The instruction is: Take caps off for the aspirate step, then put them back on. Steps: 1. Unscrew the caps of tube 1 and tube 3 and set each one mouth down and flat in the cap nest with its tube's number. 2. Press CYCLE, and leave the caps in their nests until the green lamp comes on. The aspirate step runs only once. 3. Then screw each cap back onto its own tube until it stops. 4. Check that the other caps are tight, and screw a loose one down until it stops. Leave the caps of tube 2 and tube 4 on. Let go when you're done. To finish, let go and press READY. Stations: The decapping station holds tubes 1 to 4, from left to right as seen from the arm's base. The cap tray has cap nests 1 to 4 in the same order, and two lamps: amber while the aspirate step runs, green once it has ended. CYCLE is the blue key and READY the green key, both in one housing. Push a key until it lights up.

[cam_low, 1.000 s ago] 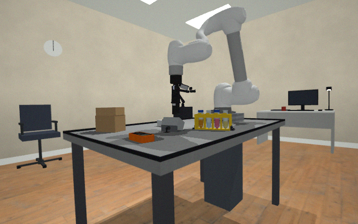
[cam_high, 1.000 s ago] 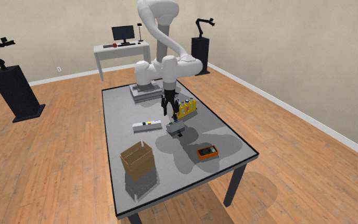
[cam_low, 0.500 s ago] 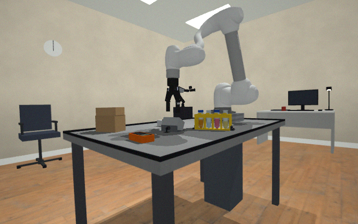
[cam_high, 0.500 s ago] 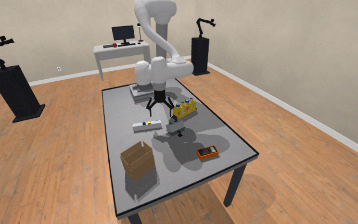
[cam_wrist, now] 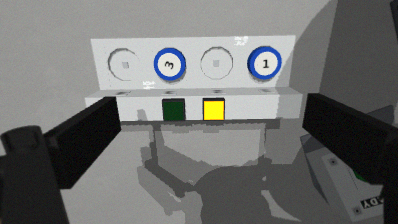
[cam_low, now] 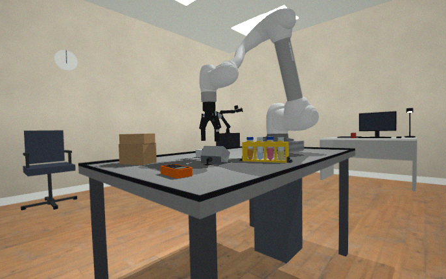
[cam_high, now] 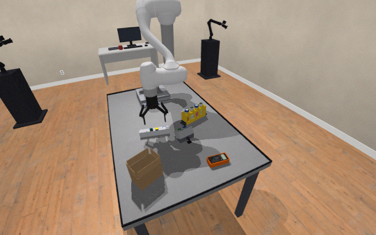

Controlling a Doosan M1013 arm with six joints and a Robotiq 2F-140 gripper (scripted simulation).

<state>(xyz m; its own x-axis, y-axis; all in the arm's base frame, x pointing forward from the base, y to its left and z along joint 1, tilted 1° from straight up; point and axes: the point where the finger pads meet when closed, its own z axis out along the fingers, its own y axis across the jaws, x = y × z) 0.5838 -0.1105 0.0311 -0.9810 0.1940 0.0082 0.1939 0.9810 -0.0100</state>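
My gripper (cam_high: 153,116) is open and empty and hangs above the white cap tray (cam_high: 153,131). In the wrist view the tray (cam_wrist: 195,75) shows a blue-rimmed cap marked 3 (cam_wrist: 169,64) and one marked 1 (cam_wrist: 264,63), each lying flat in a nest. The other two nests (cam_wrist: 122,64) (cam_wrist: 216,63) are empty. The amber lamp (cam_wrist: 213,109) is lit and the green lamp (cam_wrist: 173,109) is dark. The yellow tube rack (cam_high: 193,113) stands to the right with two tubes still capped in blue. The grey key housing (cam_high: 183,133) sits between tray and rack.
A cardboard box (cam_high: 144,168) stands at the table's near left. An orange multimeter (cam_high: 217,159) lies at the near right. The arm's base plate (cam_high: 153,96) is at the far end of the table.
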